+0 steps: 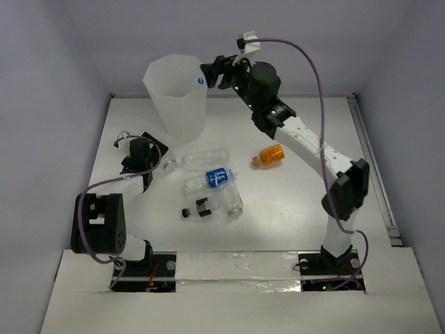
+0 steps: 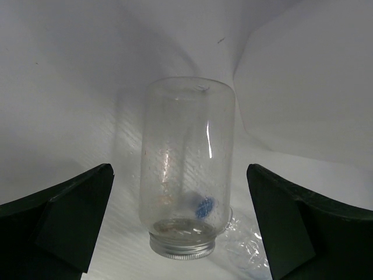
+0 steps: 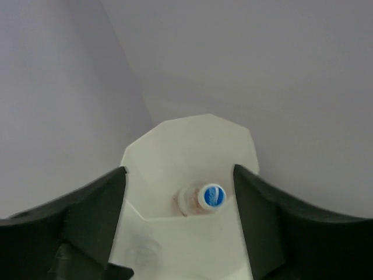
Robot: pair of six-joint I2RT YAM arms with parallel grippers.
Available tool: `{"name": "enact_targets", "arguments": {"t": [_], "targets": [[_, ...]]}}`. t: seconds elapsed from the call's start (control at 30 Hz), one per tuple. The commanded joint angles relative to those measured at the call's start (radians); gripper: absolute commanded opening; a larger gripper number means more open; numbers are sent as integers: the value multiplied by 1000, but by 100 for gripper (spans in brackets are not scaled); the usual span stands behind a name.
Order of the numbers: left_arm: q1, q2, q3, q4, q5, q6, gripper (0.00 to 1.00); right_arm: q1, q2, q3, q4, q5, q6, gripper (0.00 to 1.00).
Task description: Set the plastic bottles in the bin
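Observation:
The bin (image 1: 177, 94) stands at the back left, and my right gripper (image 1: 211, 75) hovers at its right rim. In the right wrist view my right gripper (image 3: 179, 175) is open above the bin (image 3: 192, 146). A blue-capped bottle (image 3: 208, 197) sits in the bin's mouth, touching neither finger. My left gripper (image 1: 160, 163) is open a little above the table with a clear silver-capped bottle (image 2: 187, 169) between its fingers, apart from both. The blue-labelled bottle (image 1: 212, 179), the black-labelled bottle (image 1: 201, 209), another clear bottle (image 1: 233, 202) and the orange bottle (image 1: 269, 155) lie mid-table. No red cap shows.
Crumpled clear plastic (image 2: 250, 248) lies beside the silver cap. White walls close the table at the back and both sides. A rail (image 1: 372, 160) runs along the table's right edge.

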State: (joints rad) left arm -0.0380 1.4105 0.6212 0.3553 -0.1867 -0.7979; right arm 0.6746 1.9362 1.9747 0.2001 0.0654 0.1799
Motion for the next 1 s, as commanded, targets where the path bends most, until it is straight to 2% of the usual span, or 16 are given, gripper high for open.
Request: {"name": "enact_targets", "arguments": {"t": [0.0, 0.07, 0.1, 0.17, 0.27, 0.3, 0.4, 0.53, 0.67, 0.83, 0.97], "targets": [[4, 36, 58, 45, 6, 29, 99, -24, -190, -158, 24, 134, 24, 63], [4, 74, 67, 56, 13, 31, 99, -50, -265, -334, 42, 140, 98, 52], [4, 88, 74, 59, 16, 34, 99, -59, -343, -399, 56, 136, 121, 44], [4, 128, 92, 60, 13, 45, 99, -79, -414, -572, 79, 137, 167, 44], [4, 174, 95, 76, 7, 43, 98, -113, -511, -681, 35, 183, 214, 62], [4, 185, 95, 92, 7, 39, 97, -124, -526, -738, -9, 185, 230, 75], [4, 219, 100, 115, 15, 35, 89, -182, -565, -844, -71, 154, 276, 90], [4, 202, 78, 142, 6, 34, 73, -243, -580, -951, -108, 139, 299, 94], [4, 84, 31, 154, -25, 32, 57, -290, -583, -994, -166, 129, 311, 96], [4, -102, -58, 160, -36, -7, 56, -300, -589, -1033, -231, 135, 302, 99], [-8, -345, -98, 123, -27, -7, 55, -300, -574, -1047, -280, 206, 311, 100]]}}
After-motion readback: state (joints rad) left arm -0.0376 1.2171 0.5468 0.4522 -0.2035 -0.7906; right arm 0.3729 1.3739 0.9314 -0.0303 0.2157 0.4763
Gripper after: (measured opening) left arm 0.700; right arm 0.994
